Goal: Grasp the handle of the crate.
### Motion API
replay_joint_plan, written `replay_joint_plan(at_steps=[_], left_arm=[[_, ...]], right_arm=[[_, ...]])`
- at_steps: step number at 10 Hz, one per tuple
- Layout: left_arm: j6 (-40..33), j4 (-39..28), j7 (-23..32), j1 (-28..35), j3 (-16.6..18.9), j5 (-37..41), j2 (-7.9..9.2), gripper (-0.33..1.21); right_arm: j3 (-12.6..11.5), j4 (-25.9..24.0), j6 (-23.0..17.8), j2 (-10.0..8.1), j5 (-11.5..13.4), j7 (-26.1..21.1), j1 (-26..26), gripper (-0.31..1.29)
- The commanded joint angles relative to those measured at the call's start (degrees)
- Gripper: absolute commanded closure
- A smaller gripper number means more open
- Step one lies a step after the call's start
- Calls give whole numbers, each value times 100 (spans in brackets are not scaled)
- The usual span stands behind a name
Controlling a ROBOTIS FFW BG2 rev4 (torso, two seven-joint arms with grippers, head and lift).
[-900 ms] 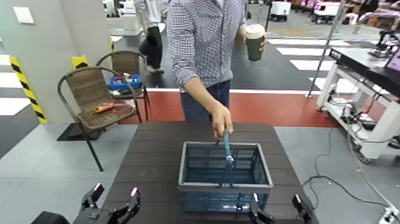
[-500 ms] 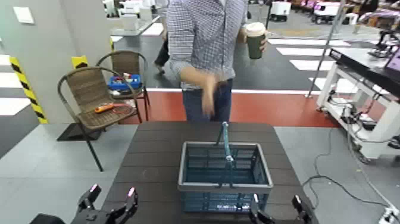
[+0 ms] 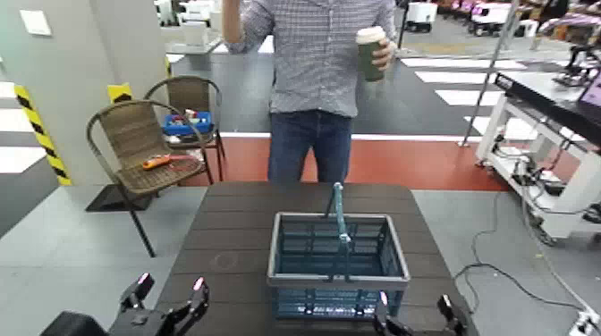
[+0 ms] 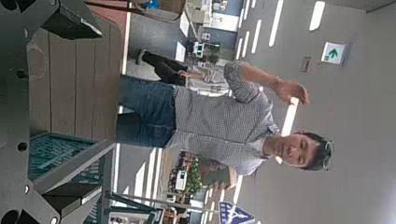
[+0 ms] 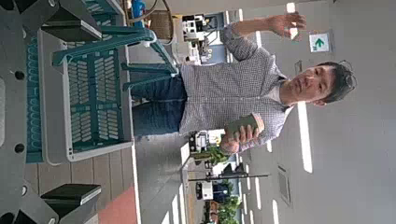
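The teal-blue crate (image 3: 338, 264) with a grey rim stands on the dark table (image 3: 224, 223), straight ahead of me. Its thin teal handle (image 3: 340, 217) stands upright across the crate's middle. My left gripper (image 3: 166, 300) is open and empty at the table's near left, apart from the crate. My right gripper (image 3: 413, 313) is open and empty just in front of the crate's near right corner. The right wrist view shows the crate (image 5: 84, 103) and the raised handle (image 5: 112, 42) beyond my fingers (image 5: 79, 23). The left wrist view shows a crate corner (image 4: 61, 154).
A person (image 3: 313, 71) stands at the table's far edge, holding a cup (image 3: 369, 46), the other arm raised. Two wicker chairs (image 3: 134, 143) stand at the left, one bearing a small blue box (image 3: 188, 122). A white bench (image 3: 545, 107) and cables lie at the right.
The person's hand has let go of the handle and risen to about face height; the person now stands straight. The handle stays upright. My grippers have hardly moved.
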Motion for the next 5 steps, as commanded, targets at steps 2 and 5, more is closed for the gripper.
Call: replay_joint_plan(at_steps=[2,5], left_arm=[[1451,-252,-284,-529,-129,790,291,13],[3209,-58,-583,-1531,-358,1985,695,13]], right_arm=[[-2,6,18,17,-31,-9,2,15],[25,41,18,17,-57,-9,-25,15]])
